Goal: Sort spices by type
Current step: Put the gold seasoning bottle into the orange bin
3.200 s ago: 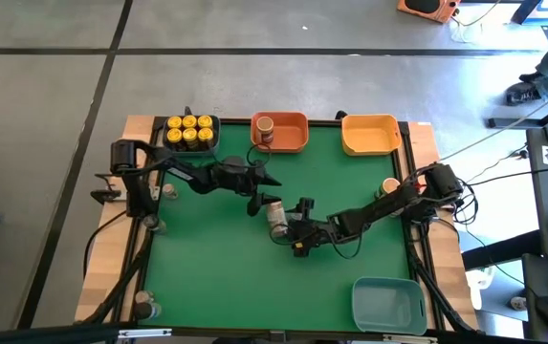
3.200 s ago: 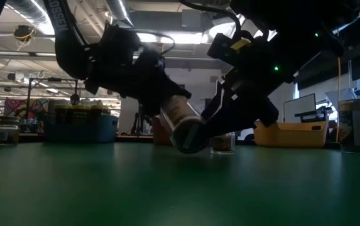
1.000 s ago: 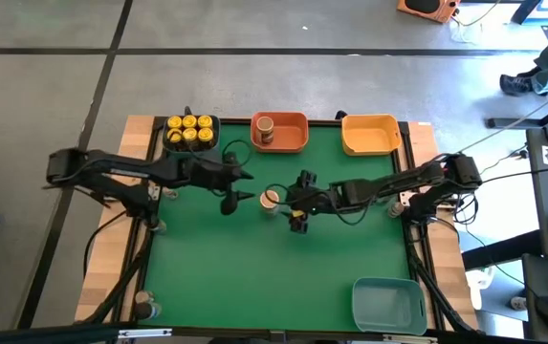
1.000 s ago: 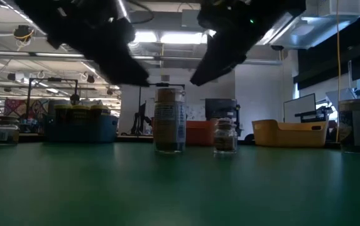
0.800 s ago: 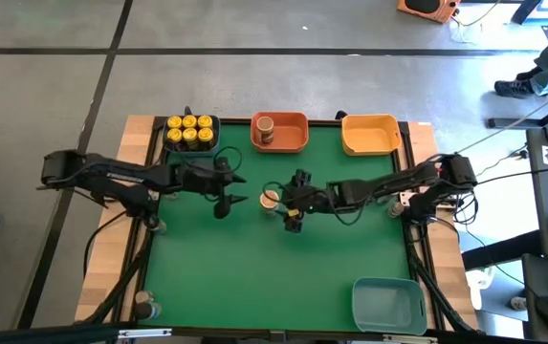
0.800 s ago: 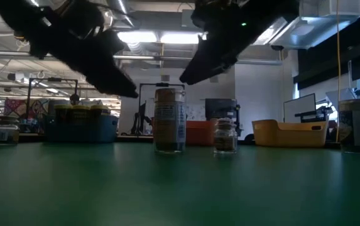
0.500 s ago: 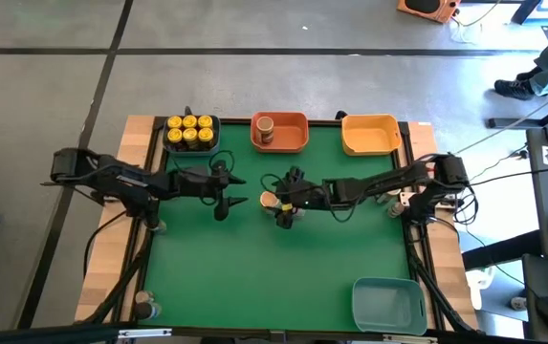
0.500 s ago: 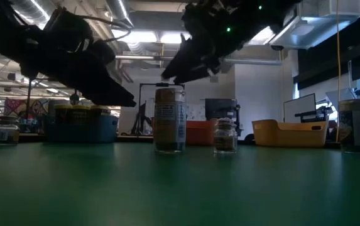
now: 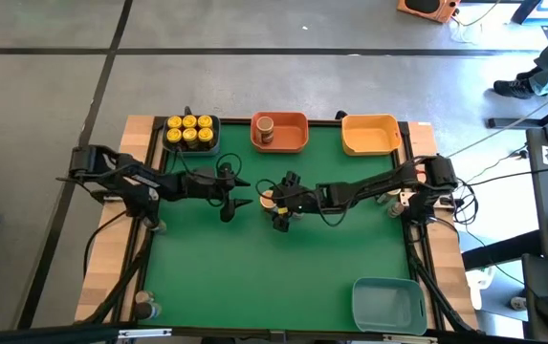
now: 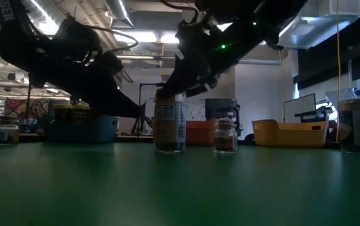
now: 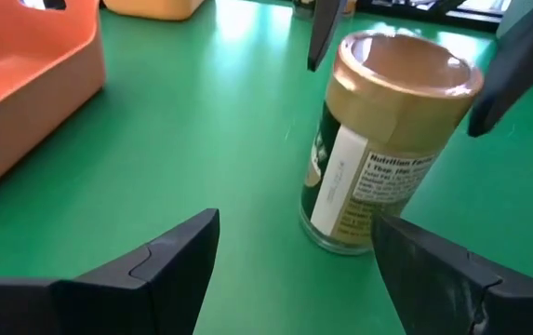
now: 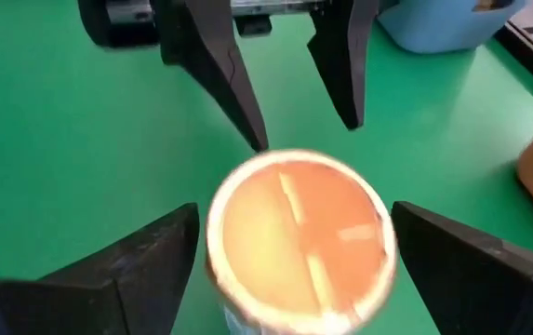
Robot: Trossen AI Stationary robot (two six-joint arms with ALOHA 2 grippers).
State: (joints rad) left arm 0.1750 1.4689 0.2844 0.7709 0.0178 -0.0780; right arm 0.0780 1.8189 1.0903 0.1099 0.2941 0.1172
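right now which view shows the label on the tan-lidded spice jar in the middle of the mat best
The left wrist view: the upright tan-lidded spice jar fills it, label printing facing the camera. The right wrist and high views show only its lid; the low view shows the jar backlit.

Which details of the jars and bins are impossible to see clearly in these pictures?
- Label of the tan-lid jar: left wrist view, only "Nutrition Facts" is legible; the rest turns out of sight.
- Same jar's side: right wrist view shows only the blurred lid.
- Small jar: low view, contents too small and dark.
- Blue bin: low view, the left arm partly covers it.
- Jar in the orange bin: high view, label unseen from above.
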